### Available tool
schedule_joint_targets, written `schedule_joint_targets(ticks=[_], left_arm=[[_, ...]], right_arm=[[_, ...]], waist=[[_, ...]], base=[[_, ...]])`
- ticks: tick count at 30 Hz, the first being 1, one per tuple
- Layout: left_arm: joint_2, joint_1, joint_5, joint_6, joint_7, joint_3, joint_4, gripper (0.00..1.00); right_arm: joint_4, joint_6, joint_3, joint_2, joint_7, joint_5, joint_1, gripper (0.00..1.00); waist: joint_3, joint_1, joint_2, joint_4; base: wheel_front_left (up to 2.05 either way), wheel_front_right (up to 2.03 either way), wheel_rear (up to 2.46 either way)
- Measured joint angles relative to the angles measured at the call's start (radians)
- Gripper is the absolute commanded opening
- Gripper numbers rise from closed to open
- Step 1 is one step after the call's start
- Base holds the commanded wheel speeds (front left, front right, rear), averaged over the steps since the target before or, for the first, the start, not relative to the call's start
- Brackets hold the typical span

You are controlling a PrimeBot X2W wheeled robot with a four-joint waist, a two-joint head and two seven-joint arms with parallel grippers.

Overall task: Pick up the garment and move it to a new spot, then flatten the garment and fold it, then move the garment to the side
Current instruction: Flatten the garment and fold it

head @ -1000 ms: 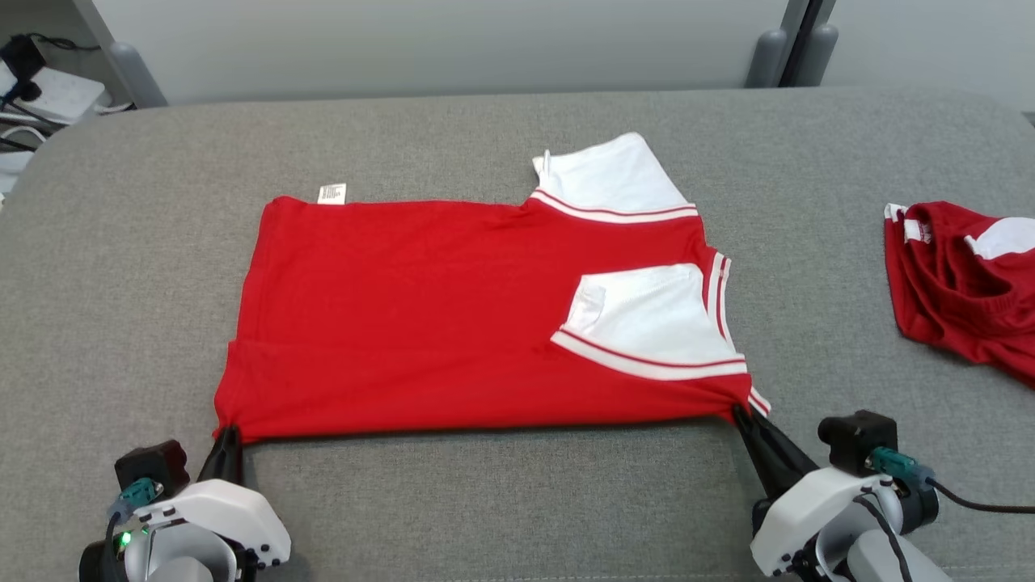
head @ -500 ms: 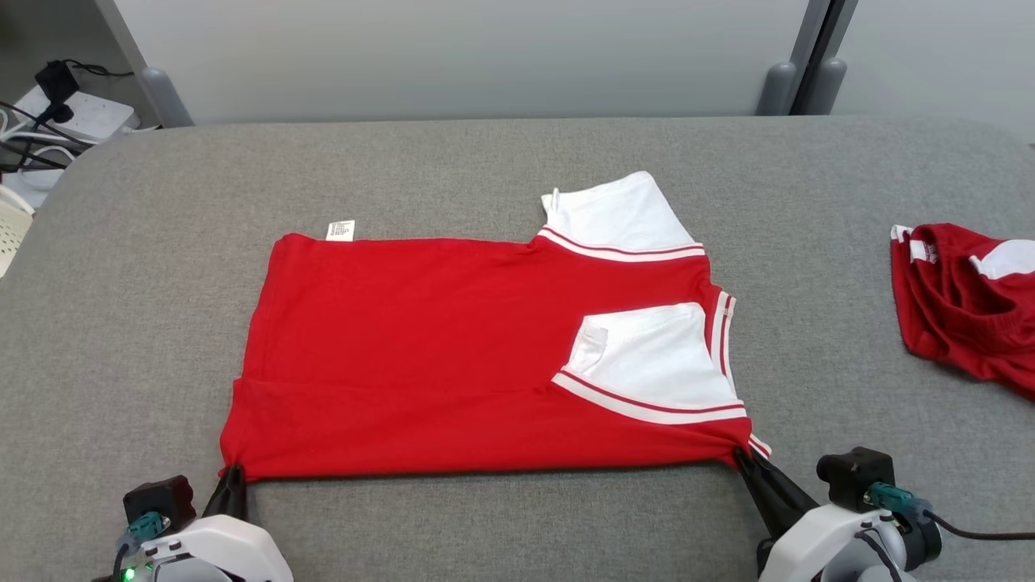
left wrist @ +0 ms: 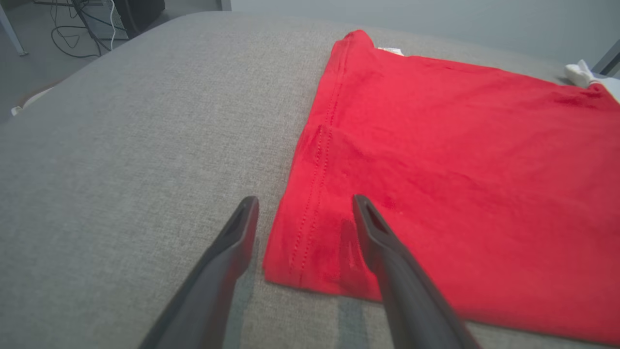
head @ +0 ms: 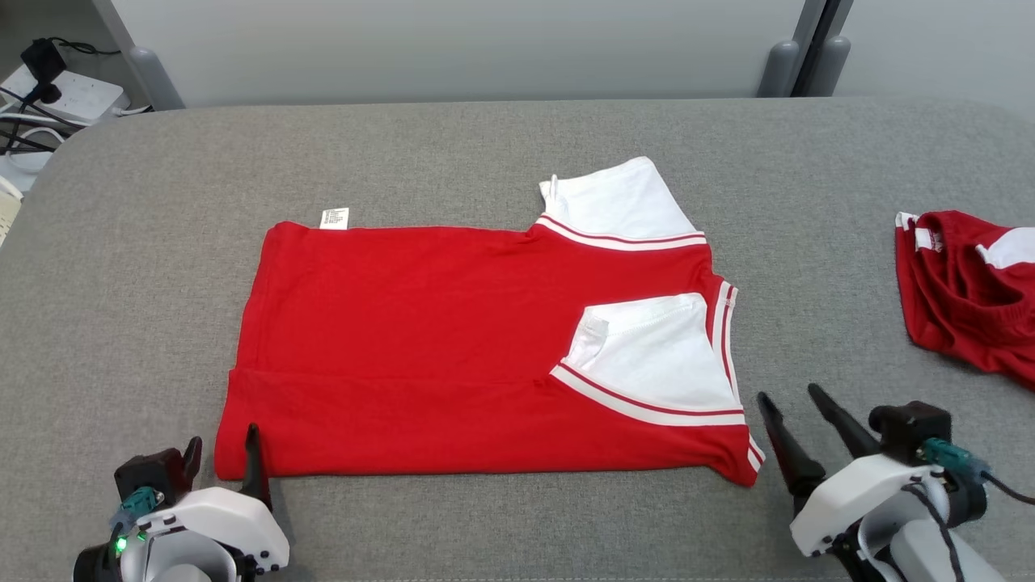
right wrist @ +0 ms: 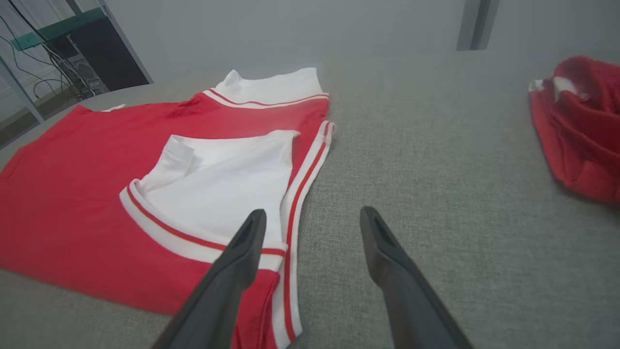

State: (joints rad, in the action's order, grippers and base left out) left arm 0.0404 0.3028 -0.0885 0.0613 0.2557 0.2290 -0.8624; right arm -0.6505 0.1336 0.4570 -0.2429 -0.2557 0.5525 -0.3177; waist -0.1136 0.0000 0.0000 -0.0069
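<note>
While both claws stand wide open and hold nothing, the red shirt [head: 453,347] lies flat in the middle of the grey worktop [head: 485,137], somewhat nearer its front edge than its back. The left claw [head: 223,436] sits at the shirt's near left corner, one finger over the hem and the other over bare worktop. The right claw [head: 787,394] is just beside the near right corner, apart from the cloth.

As I read it, the moving and flattening are done and a first fold is in. A straight crease runs across the near part, and one white sleeve [head: 655,347] lies turned onto the red body. The other sleeve [head: 618,198] juts out past the far edge, so more folding looks due, and the move to the side is not yet made.

The shirt is a thin, soft knit with stitched hems and white bands with a red stripe at the sleeve seams. A small white label [head: 334,217] peeps out at its far left corner. The worktop is coarse, woven and padded, with rounded corners. A second red garment [head: 962,299] lies crumpled at the right edge.
</note>
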Motion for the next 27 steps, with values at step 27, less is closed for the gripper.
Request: schedule_joint_targets(ticks=[27], left_arm=[[0.095,0.437,0.025,0.039,0.0,-0.071,-0.021,1.0]], right_arm=[[0.074,0.0,-0.088,0.063,0.0,-0.177,-0.396,1.0]], waist=[[-0.253,0.0,0.0,-0.043]], base=[[0.0,0.0,0.0]])
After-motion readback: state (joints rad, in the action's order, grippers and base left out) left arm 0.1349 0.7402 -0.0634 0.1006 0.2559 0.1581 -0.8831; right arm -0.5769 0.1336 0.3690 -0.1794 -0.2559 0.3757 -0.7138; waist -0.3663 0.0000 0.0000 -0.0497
